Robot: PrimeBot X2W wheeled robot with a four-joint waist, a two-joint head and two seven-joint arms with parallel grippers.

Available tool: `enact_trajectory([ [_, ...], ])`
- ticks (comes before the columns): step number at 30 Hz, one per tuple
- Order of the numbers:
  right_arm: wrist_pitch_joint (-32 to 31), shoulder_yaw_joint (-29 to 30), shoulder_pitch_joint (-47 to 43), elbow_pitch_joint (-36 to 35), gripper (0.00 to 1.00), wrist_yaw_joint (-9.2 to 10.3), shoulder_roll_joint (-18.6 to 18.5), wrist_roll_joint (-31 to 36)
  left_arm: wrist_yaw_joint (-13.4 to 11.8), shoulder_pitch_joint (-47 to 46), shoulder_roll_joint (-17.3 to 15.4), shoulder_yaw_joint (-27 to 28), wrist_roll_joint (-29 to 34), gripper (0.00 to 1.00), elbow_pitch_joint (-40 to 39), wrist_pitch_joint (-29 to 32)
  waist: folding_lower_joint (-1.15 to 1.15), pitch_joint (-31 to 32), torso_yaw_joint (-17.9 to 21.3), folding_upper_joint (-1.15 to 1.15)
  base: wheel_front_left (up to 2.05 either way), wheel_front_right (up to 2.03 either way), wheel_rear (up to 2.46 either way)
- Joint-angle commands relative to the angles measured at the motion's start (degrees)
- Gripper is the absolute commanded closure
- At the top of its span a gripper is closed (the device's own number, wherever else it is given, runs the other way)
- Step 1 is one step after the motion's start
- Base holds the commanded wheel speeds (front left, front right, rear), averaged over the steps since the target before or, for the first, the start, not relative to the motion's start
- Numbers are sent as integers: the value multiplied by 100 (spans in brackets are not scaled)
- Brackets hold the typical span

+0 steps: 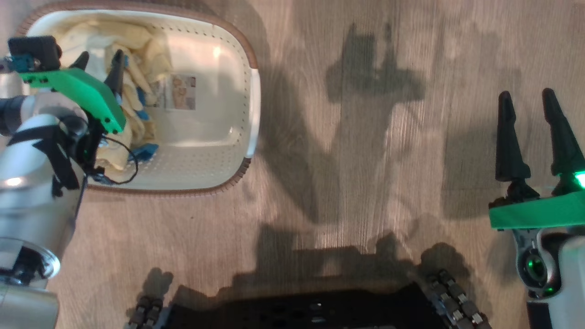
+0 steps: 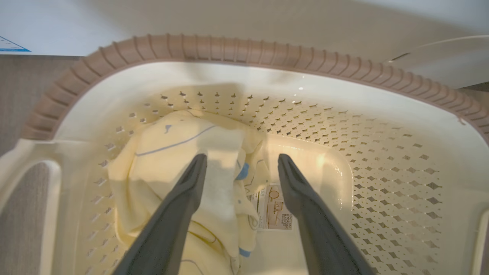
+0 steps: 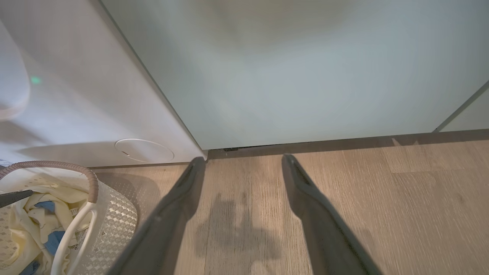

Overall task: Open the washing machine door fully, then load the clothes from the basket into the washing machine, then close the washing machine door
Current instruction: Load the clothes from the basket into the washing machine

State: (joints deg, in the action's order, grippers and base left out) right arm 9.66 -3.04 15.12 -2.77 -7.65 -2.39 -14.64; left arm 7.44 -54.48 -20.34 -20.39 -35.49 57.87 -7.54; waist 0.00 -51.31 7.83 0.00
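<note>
The cream basket (image 1: 219, 151) with a brown rim stands on the floor at the upper left. Pale yellow clothes (image 1: 132, 41) with blue patches lie bunched in its left half. My left gripper (image 1: 100, 57) hangs open inside the basket. In the left wrist view its fingertips (image 2: 242, 157) straddle a fold of the clothes (image 2: 168, 152) just above them, gripping nothing. My right gripper (image 1: 526, 96) is open and empty over the bare floor at the right. The washing machine (image 3: 95, 95) shows its white lower front behind the basket (image 3: 91, 183). The washing machine door is only partly in view, at the left edge of the right wrist view.
A paper label (image 2: 273, 212) lies on the basket's bare bottom. A pale green cabinet panel (image 3: 305, 76) stands to the right of the washer, ahead of my right gripper (image 3: 243, 159). My dark base (image 1: 297, 310) sits at the bottom. Wood floor (image 1: 365, 160) stretches between basket and right arm.
</note>
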Motion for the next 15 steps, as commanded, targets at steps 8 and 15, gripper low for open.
enact_trajectory([
  [8,70,-176,-36,-150,0,16,-49,-55,3,-255,-547,-270,-426,0,139,388,0,-377,240,0,0,0,0],
  [15,74,-173,-51,-225,0,16,-49,-21,4,-554,-573,-390,-597,0,513,385,0,-517,292,0,0,0,0],
])
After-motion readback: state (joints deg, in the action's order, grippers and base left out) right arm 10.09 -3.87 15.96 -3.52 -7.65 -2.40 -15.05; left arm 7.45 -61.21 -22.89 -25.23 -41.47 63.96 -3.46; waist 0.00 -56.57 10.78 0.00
